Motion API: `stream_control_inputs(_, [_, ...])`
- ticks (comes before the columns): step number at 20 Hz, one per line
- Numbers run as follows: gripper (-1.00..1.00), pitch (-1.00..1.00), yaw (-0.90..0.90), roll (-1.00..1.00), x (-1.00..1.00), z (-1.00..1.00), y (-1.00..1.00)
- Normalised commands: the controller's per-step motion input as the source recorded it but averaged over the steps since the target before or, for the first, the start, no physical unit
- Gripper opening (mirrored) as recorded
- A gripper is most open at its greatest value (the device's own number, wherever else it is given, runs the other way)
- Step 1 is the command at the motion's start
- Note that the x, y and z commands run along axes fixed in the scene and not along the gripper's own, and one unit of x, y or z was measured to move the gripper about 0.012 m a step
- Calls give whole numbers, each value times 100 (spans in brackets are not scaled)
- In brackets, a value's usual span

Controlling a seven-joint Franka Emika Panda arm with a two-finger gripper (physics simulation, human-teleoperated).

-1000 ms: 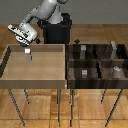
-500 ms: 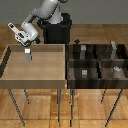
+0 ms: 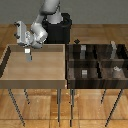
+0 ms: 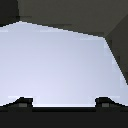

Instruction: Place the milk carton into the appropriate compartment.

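The end effector (image 3: 27, 50) hangs above the light wooden tray (image 3: 10, 75); whether its fingers are spread or pinching cannot be told. The milk carton (image 3: 29, 57) sits directly beneath it, contact unclear. The dark divided bin (image 3: 97, 62) stands well apart, toward the exterior view's right.

It looks like a simulated test room: a wooden plank floor (image 3: 100, 35), a light wooden tray (image 3: 35, 80) on thin legs, and a dark compartment box (image 3: 97, 80) beside it.
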Motion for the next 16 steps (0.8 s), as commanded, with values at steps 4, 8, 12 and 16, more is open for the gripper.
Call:
stream_control_inputs(4, [100,0,0,0,0,0,0])
stream_control_inputs(8, [100,0,0,0,0,0,50])
stream_control_inputs(12, [100,0,0,0,0,0,100])
stream_control_inputs(16, [100,0,-4,0,0,0,100])
